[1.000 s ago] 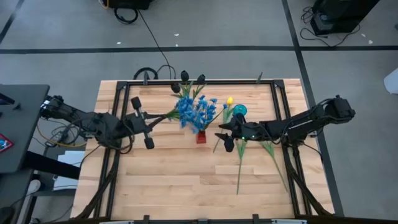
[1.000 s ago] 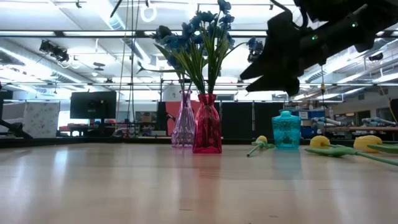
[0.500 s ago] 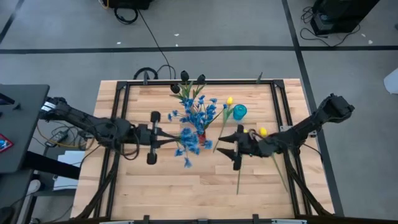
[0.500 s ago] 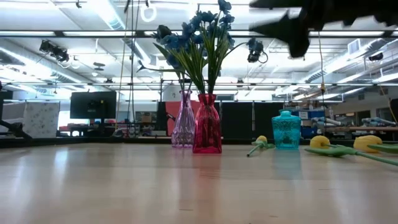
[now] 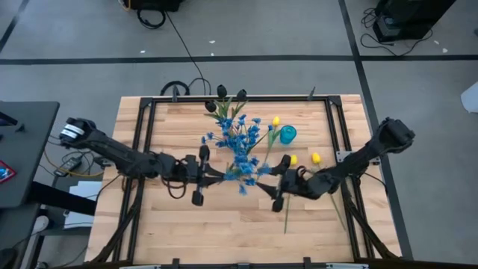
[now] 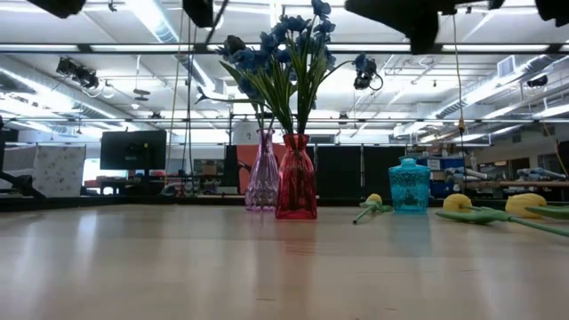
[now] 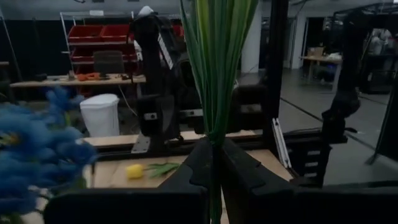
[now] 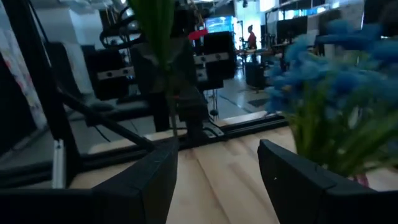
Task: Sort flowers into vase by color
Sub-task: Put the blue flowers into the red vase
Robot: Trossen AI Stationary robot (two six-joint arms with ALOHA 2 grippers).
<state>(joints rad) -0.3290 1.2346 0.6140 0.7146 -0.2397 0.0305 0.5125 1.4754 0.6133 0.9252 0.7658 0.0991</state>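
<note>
My left gripper (image 5: 215, 173) is over the table's middle, shut on a blue flower (image 5: 246, 175) whose blossoms lie toward the right gripper. My right gripper (image 5: 263, 187) is open just right of those blossoms and touches nothing. The red vase (image 6: 296, 182) holds a bunch of blue flowers (image 5: 237, 134). The clear purple vase (image 6: 263, 182) holds dark tulips (image 5: 224, 93). The teal vase (image 5: 288, 134) holds nothing. Three yellow tulips (image 5: 293, 159) (image 5: 315, 158) lie flat on the table. My left gripper pinches the blue flower's green stem (image 7: 214, 158) between its two fingers, low on the stem below the long leaves (image 7: 217, 56). The fingers come level from the table's left. The flower is lifted clear and reaches past the fingertips toward the table's right.
The three vases stand in a row across the table's far middle. The loose tulips' stems (image 5: 286, 213) run toward the near edge at the right. A black frame (image 5: 142, 149) borders the wooden top. Bare wood lies at the near left (image 5: 172, 232).
My left gripper has moved toward the table's right and near edge, carrying the blue flower away from the red vase's bunch. My right gripper has moved up and toward the near edge, closing in on the flower's blossom end.
</note>
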